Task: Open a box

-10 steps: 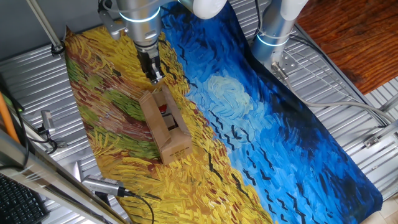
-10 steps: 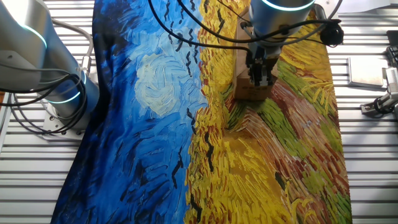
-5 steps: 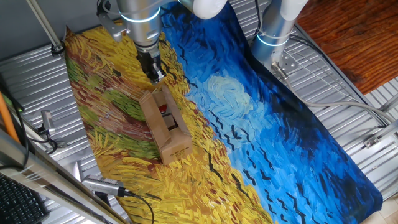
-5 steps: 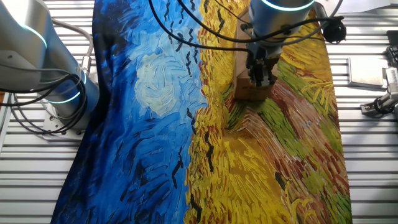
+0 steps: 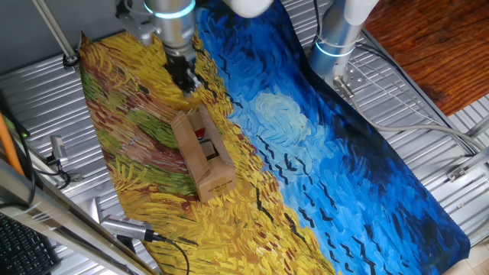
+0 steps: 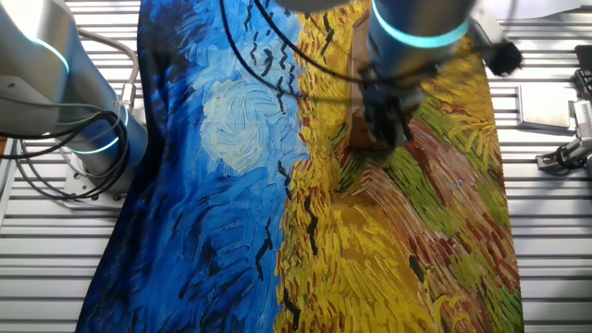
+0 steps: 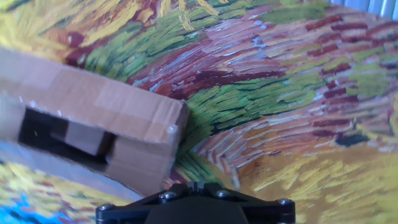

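gripper [image 5: 186, 79]: above cloth, apart from box | box [image 5: 203, 153]: flaps up, red inside

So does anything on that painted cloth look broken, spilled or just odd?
Nothing looks broken or spilled. The box lies at a slant on the painted cloth, its top partly open with something red showing inside. The end effector hangs above the cloth just beyond the box's far end, not touching it.

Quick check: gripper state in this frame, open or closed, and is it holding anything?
Gripper: holds nothing, clear of the cardboard box; closed.
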Robot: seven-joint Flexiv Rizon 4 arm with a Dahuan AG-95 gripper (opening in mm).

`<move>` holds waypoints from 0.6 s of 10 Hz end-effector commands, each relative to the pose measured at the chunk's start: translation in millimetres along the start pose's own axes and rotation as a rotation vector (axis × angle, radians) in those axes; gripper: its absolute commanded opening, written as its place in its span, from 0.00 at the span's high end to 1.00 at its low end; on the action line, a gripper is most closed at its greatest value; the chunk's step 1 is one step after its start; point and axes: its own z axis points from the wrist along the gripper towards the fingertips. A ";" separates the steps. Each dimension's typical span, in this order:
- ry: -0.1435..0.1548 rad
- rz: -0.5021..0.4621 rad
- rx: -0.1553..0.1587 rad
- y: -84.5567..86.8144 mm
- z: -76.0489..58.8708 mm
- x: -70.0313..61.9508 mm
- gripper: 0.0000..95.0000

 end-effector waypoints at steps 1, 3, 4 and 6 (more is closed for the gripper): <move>0.007 -0.079 -0.009 -19.6 -1.6 -4.2 1.00; 0.009 -0.107 -0.007 -22.4 -2.4 -6.2 1.00; 0.014 -0.124 0.001 -22.4 -2.3 -6.0 1.00; 0.019 -0.133 0.011 -22.2 -2.2 -5.6 1.00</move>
